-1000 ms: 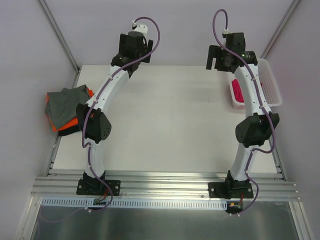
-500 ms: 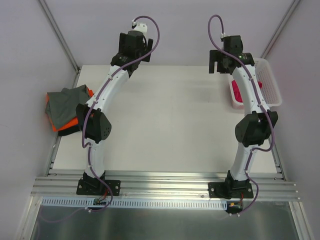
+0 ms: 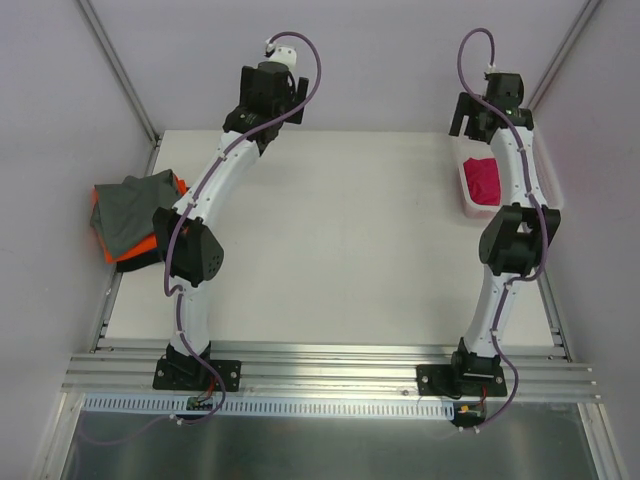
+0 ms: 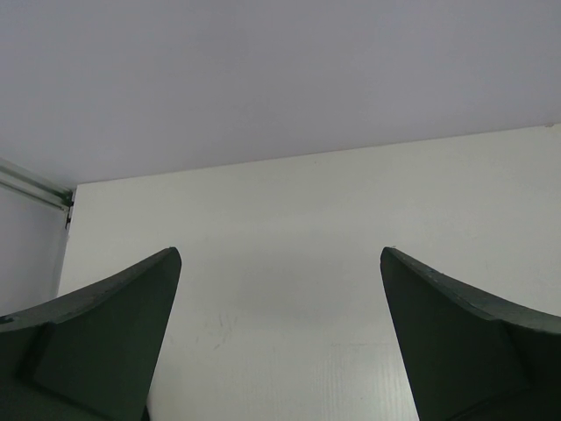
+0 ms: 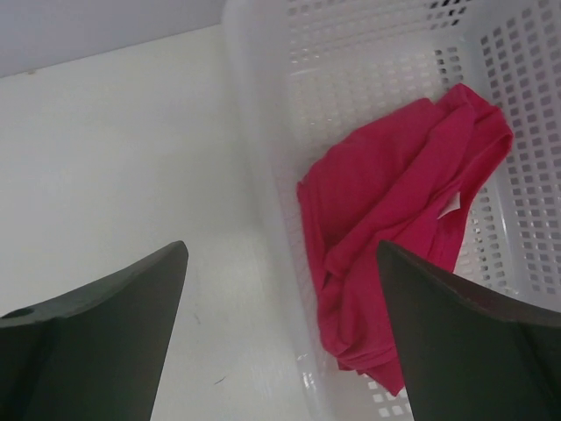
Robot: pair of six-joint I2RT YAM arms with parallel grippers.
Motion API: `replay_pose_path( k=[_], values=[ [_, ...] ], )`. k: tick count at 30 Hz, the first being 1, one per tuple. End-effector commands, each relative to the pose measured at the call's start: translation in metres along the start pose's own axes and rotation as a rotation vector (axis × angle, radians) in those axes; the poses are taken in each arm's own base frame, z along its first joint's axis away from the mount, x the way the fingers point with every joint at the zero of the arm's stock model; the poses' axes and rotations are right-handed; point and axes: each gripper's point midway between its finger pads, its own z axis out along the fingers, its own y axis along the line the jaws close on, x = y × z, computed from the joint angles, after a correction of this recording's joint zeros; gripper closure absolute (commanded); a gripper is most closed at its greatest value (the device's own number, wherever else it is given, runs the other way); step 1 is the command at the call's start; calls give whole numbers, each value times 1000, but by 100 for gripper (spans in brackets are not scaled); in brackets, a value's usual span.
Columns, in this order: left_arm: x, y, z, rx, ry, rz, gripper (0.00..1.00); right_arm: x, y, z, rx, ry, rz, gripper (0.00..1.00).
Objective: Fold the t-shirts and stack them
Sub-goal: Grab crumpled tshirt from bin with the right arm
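Magenta t-shirt [image 5: 386,210] lies in the basket [image 5: 351,79], partly behind the right fingers [image 5: 465,342].

1. The right gripper [image 5: 280,250] hangs above the table [image 5: 114,149], its two dark fingers [image 5: 88,333] spread wide and holding nothing.
2. A white mesh basket [image 5: 351,79] fills the upper right of the view, resting on the table.
3. A magenta-pink t-shirt [image 5: 394,228] lies crumpled inside the basket, against its near wall, with a small white tag [image 5: 451,206] showing.
4. The right-hand finger overlaps the shirt's lower edge in the view; whether they touch cannot be told.
5. A pale wall [image 5: 88,26] shows beyond the table's far edge.
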Motion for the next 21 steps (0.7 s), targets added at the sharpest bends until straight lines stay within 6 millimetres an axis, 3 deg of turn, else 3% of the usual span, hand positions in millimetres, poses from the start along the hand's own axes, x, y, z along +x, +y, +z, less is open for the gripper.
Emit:
replay_pose_path(
  k=[1,2,5,12,17,20,21],
  values=[
    [-26,-4,-11,28,-69,-35,1,9,-25,28,81,2,4,7],
    [-26,-5,-11,33,-68,-32,1,18,-44,41,136,24,3,7],
    [-20,-6,-11,41,-56,-24,1,27,-72,57,183,45,15,8],
    [-4,-10,-7,45,-21,4,1,53,-112,69,265,101,54,10],
    [12,-19,-8,99,14,39,1,46,-146,73,294,70,125,10],
    [29,-34,-11,197,55,88,1,46,-155,83,282,66,136,10],
    [30,-49,-14,284,58,98,1,48,-155,87,272,72,141,10]
  ],
)
